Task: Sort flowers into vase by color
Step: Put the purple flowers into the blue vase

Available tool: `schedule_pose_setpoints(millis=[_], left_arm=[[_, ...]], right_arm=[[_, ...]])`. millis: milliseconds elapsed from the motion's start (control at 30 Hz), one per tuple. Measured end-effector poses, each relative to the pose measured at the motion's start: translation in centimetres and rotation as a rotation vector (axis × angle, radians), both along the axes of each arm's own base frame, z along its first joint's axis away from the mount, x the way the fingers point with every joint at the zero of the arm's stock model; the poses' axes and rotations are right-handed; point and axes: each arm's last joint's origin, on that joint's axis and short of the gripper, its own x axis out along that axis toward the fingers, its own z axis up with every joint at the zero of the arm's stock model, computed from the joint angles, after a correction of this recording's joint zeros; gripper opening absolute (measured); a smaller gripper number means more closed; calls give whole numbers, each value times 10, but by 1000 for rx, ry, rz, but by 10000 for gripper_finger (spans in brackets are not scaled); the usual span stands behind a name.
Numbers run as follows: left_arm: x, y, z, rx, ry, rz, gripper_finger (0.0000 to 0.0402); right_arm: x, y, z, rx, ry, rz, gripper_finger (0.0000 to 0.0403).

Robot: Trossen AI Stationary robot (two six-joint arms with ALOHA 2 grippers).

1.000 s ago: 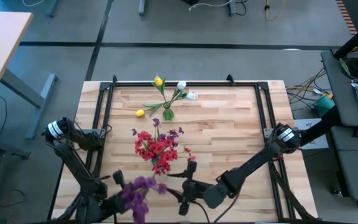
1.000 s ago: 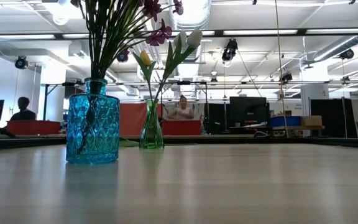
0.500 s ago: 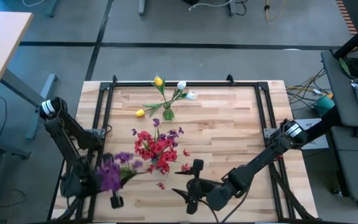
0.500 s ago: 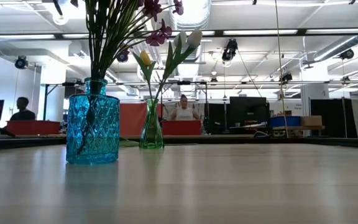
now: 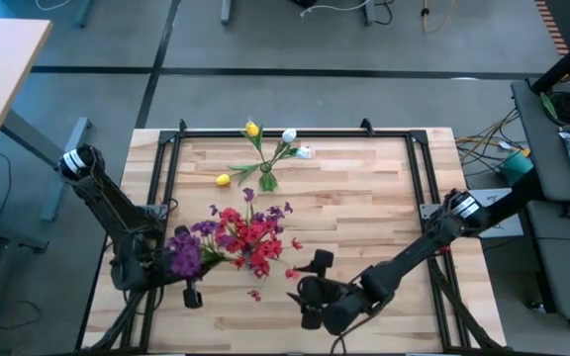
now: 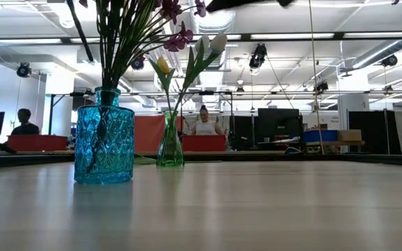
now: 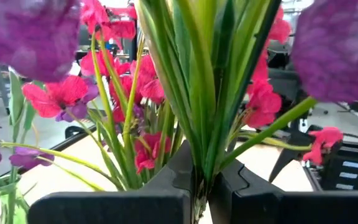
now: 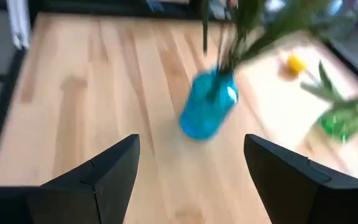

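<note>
From where I stand, the left gripper [image 5: 173,280] is clamped tight on the green stems of a bunch of purple artificial flowers [image 5: 185,252], its fingers [image 7: 110,207] pinching them at the base. It holds the bunch just beside the blue faceted glass vase [image 6: 104,136], which already carries red and purple blooms [image 5: 248,237] at the middle of the pale wooden table [image 5: 364,198]. The right gripper [image 5: 315,287] hangs low near the table's front edge with its jaws spread wide and nothing between them.

Farther back, a slim green glass vase [image 6: 170,143] holds yellow and white buds [image 5: 270,143].

The risk I see is in the approach. The new stems must thread a mouth already crowded, so they could snag the blooms, drag some out, or tip the blue vase. A red bloom reaches out from the vase on a thin stem nearby, easy to snag.
</note>
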Motion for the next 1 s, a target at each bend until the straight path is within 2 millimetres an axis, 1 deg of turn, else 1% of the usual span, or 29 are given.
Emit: schedule_pose_setpoints(millis=[200, 367, 500, 533, 600, 667, 867, 933, 1000], left_arm=[[8, 8, -4, 18, 11, 34, 0], [8, 11, -1, 25, 16, 18, 0], [6, 14, 0, 7, 22, 17, 0], [5, 15, 0, 2, 24, 13, 0], [4, 16, -1, -3, 34, -11, 0], [3, 17, -1, -17, 38, -28, 0], [2, 19, 1, -26, 38, -35, 0], [2, 20, 0, -16, 46, -34, 0], [2, 20, -2, -11, 54, -34, 0]], right_arm=[[-5, -6, -19, 32, 26, -46, 288], [-5, -9, -24, 53, 20, -69, 288], [4, -12, -23, 124, -99, -66, 291], [8, -14, -27, 126, -115, -50, 292], [15, -20, -39, 116, -140, -34, 294], [22, -28, -58, 104, -151, -31, 299], [37, -54, -96, 171, -281, -86, 324], [40, -60, -111, 189, -310, -47, 335], [42, -62, -123, 192, -351, 13, 343]])
